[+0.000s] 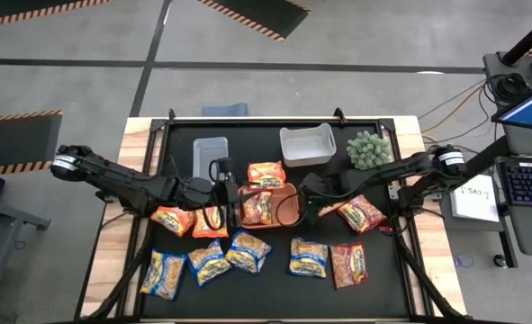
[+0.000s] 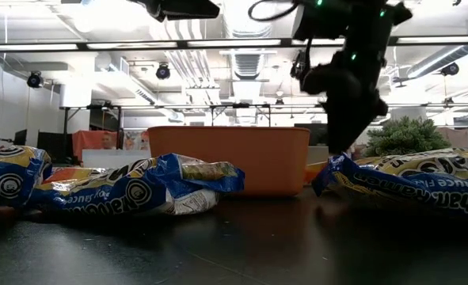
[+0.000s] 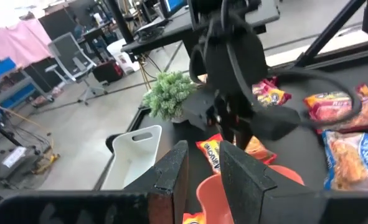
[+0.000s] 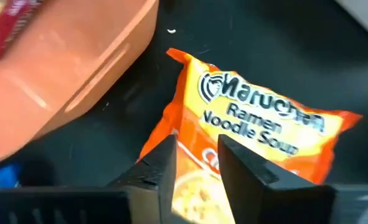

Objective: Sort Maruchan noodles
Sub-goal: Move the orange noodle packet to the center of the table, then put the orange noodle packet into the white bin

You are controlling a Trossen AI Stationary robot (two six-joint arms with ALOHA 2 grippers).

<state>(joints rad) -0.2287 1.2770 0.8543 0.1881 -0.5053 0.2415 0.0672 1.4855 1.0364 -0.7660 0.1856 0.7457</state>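
Count from the high view: four shiny blue-and-yellow flat plastic ramen packets (image 1: 210, 262) in a row along the near part of the mat; orange packets at four spots, one of them (image 1: 267, 173) just beyond the bin; one red packet (image 1: 348, 265) at the near right and one by the right arm; at least one more packet (image 1: 257, 205) inside the orange plastic bin (image 1: 285, 213), colour hard to tell. One clear rectangular bin (image 1: 210, 155), one white rectangular bin (image 1: 308, 146), one small green potted plant (image 1: 369, 149). Right gripper (image 1: 312, 209) sits low at the orange bin's right edge; in its wrist view the dark fingers (image 4: 160, 163) stand slightly apart directly over an orange Maruchan packet (image 4: 252, 134) lying flat just beside the bin wall; whether the tips touch the wrapper I cannot tell, and nothing is lifted. Left gripper (image 1: 224, 171) hangs over the orange bin's left side, beside the clear bin; its fingers (image 3: 245, 177) show a narrow gap with nothing between them. Two orange packets (image 1: 192, 220) lie just on the near side of the left arm. Surface: black mat (image 1: 275, 292) on a light wooden table (image 1: 108, 243). Low view shows crumpled blue packets (image 2: 131, 188) in the foreground with the orange bin behind them. Room: open workshop, ceiling strip lights, grey floor with hazard-striped mats, an office chair and desks behind, laptop and keyboard at the right.
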